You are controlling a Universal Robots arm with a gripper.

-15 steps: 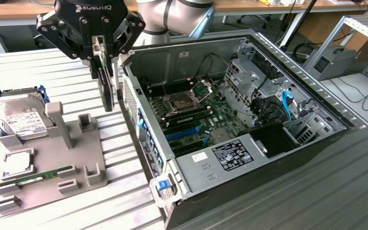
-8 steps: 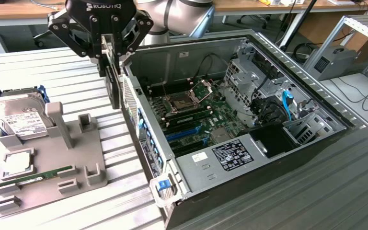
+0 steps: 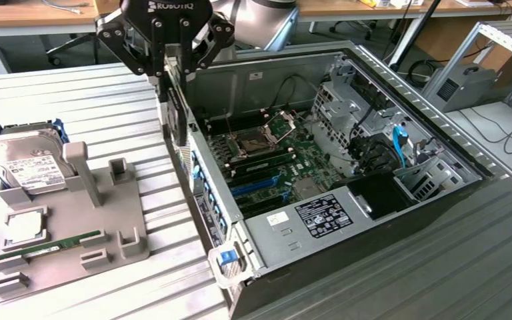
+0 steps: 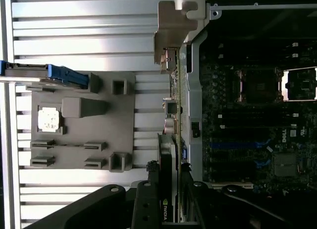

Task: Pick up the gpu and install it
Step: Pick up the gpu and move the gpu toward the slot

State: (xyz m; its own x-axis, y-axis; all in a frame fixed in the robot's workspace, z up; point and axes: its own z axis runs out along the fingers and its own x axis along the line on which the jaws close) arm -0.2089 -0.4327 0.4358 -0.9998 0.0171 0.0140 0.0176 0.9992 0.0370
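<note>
Your gripper (image 3: 173,71) is clamping the gpu (image 3: 178,119), a thin dark card that is hanging upright against the wall of the open metal computer case (image 3: 229,83). A green motherboard (image 3: 274,167) is lying inside the case. On the ribbed desk (image 3: 78,87), a grey plastic holder (image 3: 123,213) is carrying a boxy silver hard drive (image 3: 25,160) and a narrow RAM stick (image 3: 47,248).

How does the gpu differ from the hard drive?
The gpu hangs upright from the gripper at the wall of the open case; the hard drive leans in the gray fixture. The gpu is a thin dark card; the hard drive is a boxy silver block with a white label. Neither is installed in the case.
</note>
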